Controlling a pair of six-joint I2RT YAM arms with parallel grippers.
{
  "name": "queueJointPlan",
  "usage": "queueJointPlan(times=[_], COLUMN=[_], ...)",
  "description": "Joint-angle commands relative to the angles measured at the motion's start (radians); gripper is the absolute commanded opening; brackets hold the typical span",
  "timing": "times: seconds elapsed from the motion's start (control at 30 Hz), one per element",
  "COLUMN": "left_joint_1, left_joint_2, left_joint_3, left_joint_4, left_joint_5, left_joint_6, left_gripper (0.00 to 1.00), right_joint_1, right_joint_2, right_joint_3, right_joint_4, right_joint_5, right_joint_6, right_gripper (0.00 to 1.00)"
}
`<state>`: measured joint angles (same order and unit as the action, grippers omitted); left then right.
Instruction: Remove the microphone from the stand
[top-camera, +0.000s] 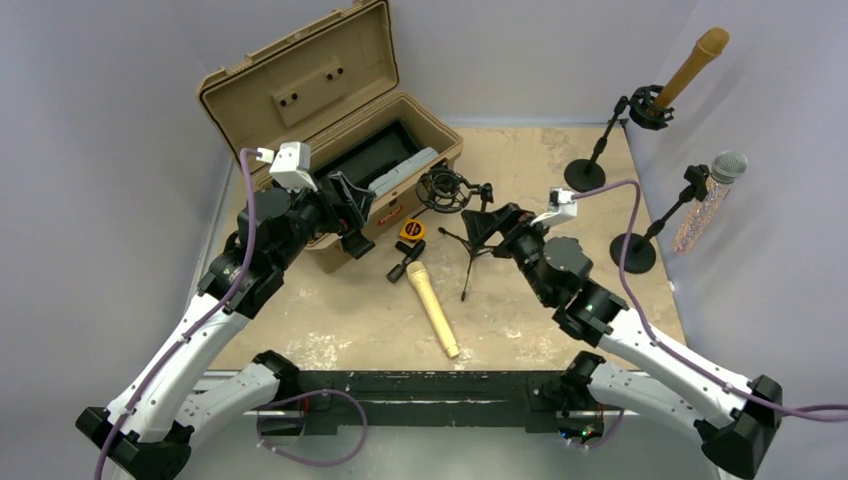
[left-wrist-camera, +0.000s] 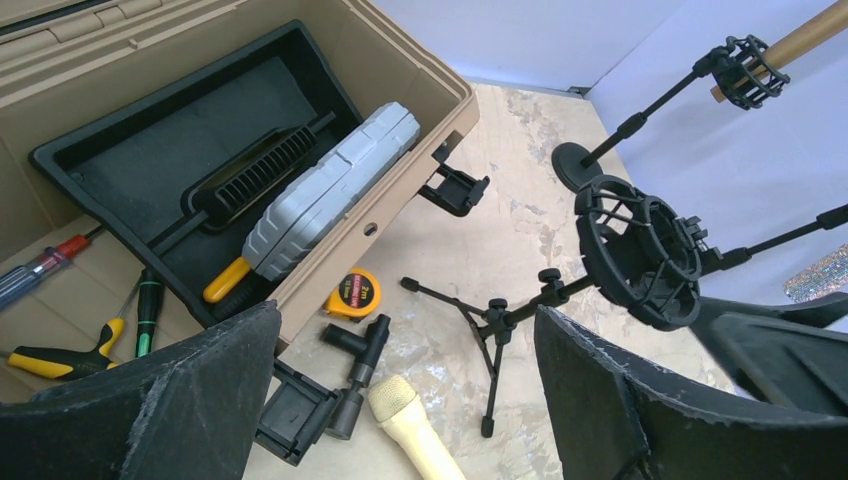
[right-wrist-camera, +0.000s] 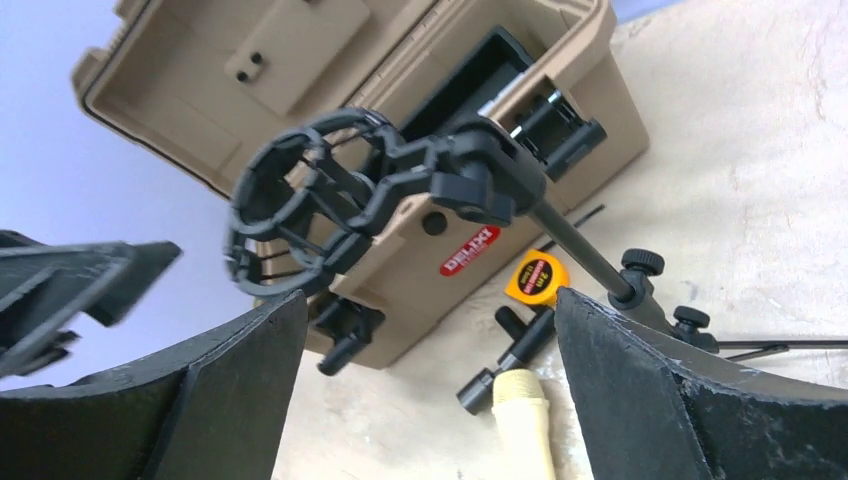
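Your microphone (top-camera: 432, 308), the cream one, lies flat on the table in front of the tan case (top-camera: 340, 110). Its head points toward the case, just beside a black clip (top-camera: 403, 264). It is apart from the tripod stand (top-camera: 468, 250), which stands off the case's right front corner with its shock mount (top-camera: 444, 190) tilted toward the case. Your right gripper (top-camera: 487, 222) hovers at the stand, right of the case, fingers spread wide and grasping nothing. Your left gripper (top-camera: 352, 215) hangs over the case's front wall, likewise released. A yellow tape measure (top-camera: 411, 230) sits just in front of the case.
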<state>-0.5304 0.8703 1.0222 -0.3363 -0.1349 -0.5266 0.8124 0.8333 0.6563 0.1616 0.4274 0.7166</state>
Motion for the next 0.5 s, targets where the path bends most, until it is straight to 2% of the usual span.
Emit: queueJointPlan(times=[0.0,0.13,0.33,0.47], left_joint_1=[0.006,0.004,0.004,0.004], left_joint_2=[-0.004,-0.002,-0.001,-0.003], left_joint_3=[-0.002,-0.005,-0.006,-0.006], left_joint_4=[0.045,0.045,0.048,0.046], left_joint_5=[0.001,0.008,0.017,0.018], left_joint_6=[0.024,0.019,0.013,0.014], left_gripper=[0.94,0.94,0.94,0.94], right_joint_1=[-0.019,-0.096,-0.199,-0.23], right_joint_2=[-0.041,0.002,0.098,0.174], right_joint_3=[0.122,0.211,0.272,0.255], right_joint_4=[-0.111,-0.155,-0.064,-0.032], right_joint_5=[0.04,0.041,-0.008,-0.059], right_joint_6=[0.048,-0.02,-0.166,-0.205], right_gripper=[0.93,0.95,0.95,0.89])
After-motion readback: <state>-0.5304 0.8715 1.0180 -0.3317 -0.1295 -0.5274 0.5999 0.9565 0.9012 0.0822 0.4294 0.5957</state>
